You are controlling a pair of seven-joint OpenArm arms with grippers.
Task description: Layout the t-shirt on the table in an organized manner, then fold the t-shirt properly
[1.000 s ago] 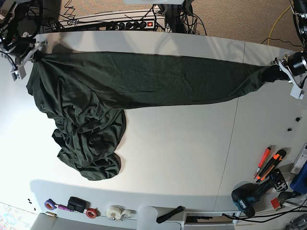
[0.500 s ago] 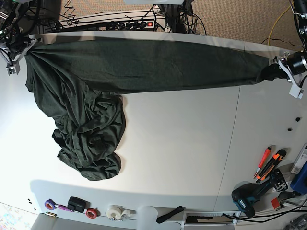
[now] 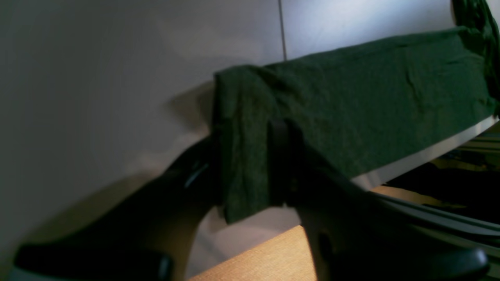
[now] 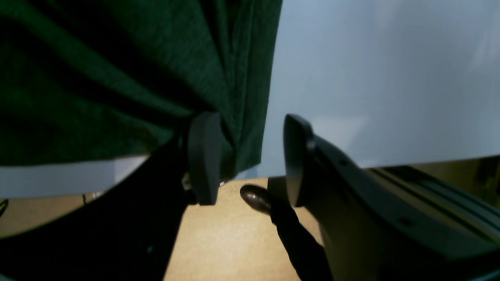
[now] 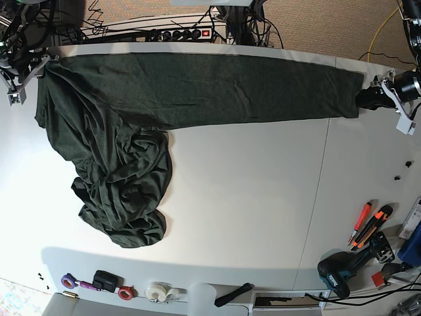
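- Both jaw pairs stand parted, releasing the t-shirt (image 5: 164, 99), stretched along the worktop (image 5: 250, 197)'s far edge.
- Cloth between the left gripper (image 3: 250, 168) jaws may snag on withdrawal, dragging the hem.
- Right gripper (image 4: 246, 156): same risk.

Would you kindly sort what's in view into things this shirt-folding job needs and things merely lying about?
Job:
- t-shirt
- table
- left pincer
- right pincer

Lying about:
- utility knives
- cordless drill
- tape rolls
- power strip
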